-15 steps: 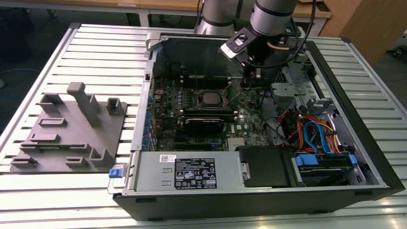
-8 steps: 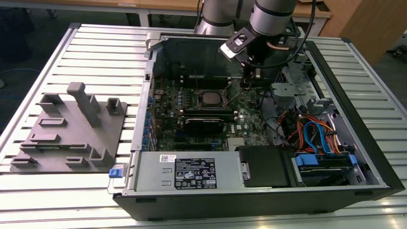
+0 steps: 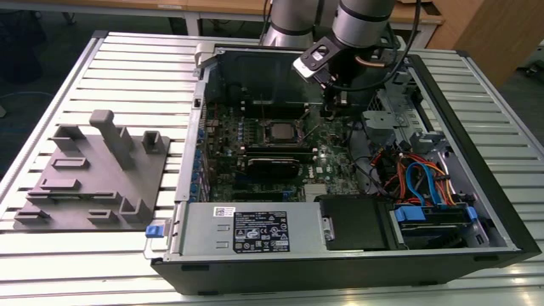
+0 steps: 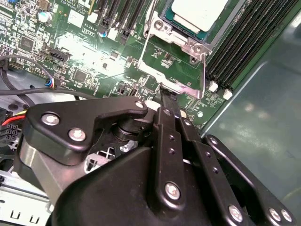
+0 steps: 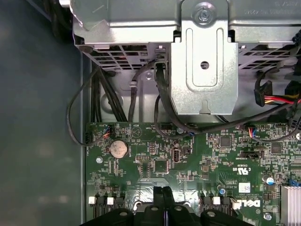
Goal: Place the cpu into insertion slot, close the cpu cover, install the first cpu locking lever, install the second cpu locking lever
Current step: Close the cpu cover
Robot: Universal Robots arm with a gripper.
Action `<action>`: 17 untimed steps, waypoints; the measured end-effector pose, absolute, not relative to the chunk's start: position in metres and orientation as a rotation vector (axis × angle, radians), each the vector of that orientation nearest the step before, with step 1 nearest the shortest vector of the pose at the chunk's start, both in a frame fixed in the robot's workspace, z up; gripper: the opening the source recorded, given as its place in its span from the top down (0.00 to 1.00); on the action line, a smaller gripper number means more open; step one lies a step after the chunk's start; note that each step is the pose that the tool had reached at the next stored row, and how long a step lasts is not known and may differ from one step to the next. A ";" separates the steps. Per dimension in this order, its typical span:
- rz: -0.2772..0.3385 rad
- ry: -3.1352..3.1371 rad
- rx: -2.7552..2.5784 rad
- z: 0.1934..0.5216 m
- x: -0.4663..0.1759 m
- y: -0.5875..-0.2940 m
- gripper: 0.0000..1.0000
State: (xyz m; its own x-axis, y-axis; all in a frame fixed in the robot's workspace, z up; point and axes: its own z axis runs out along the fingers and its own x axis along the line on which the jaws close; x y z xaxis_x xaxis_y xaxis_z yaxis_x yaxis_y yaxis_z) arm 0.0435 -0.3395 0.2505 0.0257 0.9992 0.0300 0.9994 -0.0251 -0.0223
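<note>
CPU seated, cover not yet closed, so you are one step in.
Your gripper [image 4: 168,96] has its jaws drawn narrow, tips at the free edge of the cpu cover [image 4: 183,86], which is swung open. Beyond it the cpu [image 4: 197,12] sits in the insertion slot [image 3: 261,132], at 8 o'clock of the gripper in the exterior view, inside the open computer case [image 3: 340,274]. Both levers look undone.

Surface [image 3: 127,70]: silver-grey metal top of parallel slats with grooves between them, seen in the exterior view.
Computer case [image 3: 340,274]: black tower lying on its side directly on the slats, open side up; the end effector [image 3: 330,107] hangs over its interior.
Fixture plate [image 3: 102,178]: flat grey plate with upright grey blocks, resting on the slats well apart from the end effector, toward the exterior view's left, just beside the case.
</note>
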 end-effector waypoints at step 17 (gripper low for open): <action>-0.009 -2.190 -2.201 0.250 0.036 -0.338 0.90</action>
State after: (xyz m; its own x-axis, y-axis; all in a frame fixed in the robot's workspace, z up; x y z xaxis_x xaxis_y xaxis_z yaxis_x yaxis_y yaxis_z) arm 0.0363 -0.3381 0.2504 0.0054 0.9995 0.0300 0.9997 -0.0047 -0.0222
